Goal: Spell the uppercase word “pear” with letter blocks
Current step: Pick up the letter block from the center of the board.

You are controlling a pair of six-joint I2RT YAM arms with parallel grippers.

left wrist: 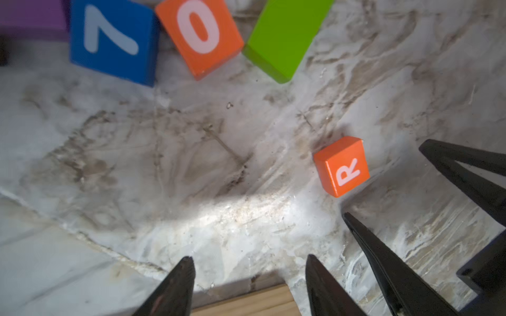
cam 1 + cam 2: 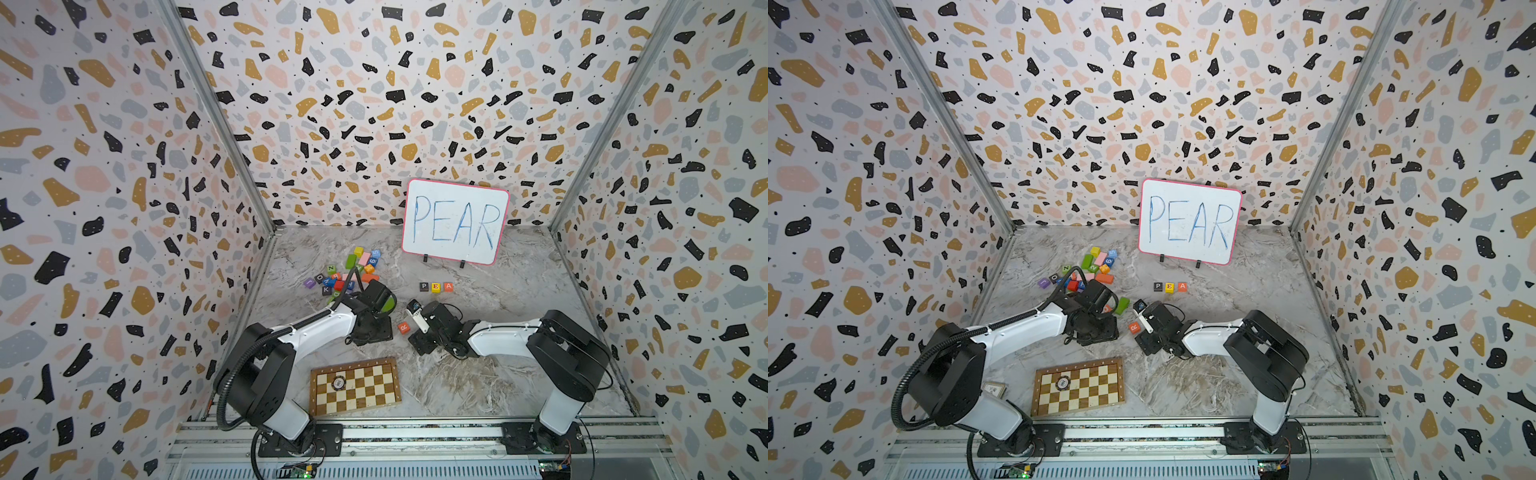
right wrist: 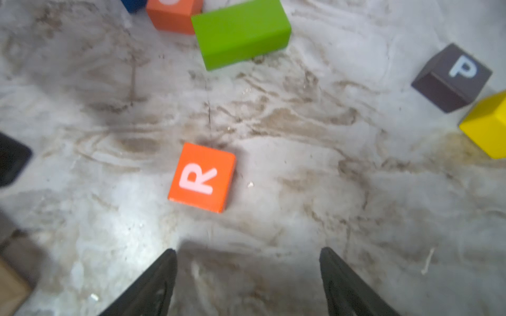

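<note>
Nearest of all, a chessboard (image 2: 355, 386) is seen lying flat on the table (image 2: 498, 374). Just past it, the left gripper (image 1: 249, 262) is held with its jaws apart and nothing between them. The right gripper (image 3: 247, 251) is spread wide too, and empty. Between the two, the R block (image 3: 202, 177) is found resting on the table, touched by neither (its letter faces up but is turned sideways). It is judged to be light, hard wood with smooth painted sides, so it will not be squashed, yet it could be flicked away by a crooked pinch. It is best taken by two flat opposite sides, low down, with the jaws squared to them; the corners should be left alone. Farther back, P (image 2: 424, 286), E (image 2: 435, 286) and A (image 2: 448, 286) are lined up in a row, and a bare spot just beside A is left for the R block. Farthest back, the whiteboard (image 2: 455, 222) with PEAR written on it is stood.
</note>
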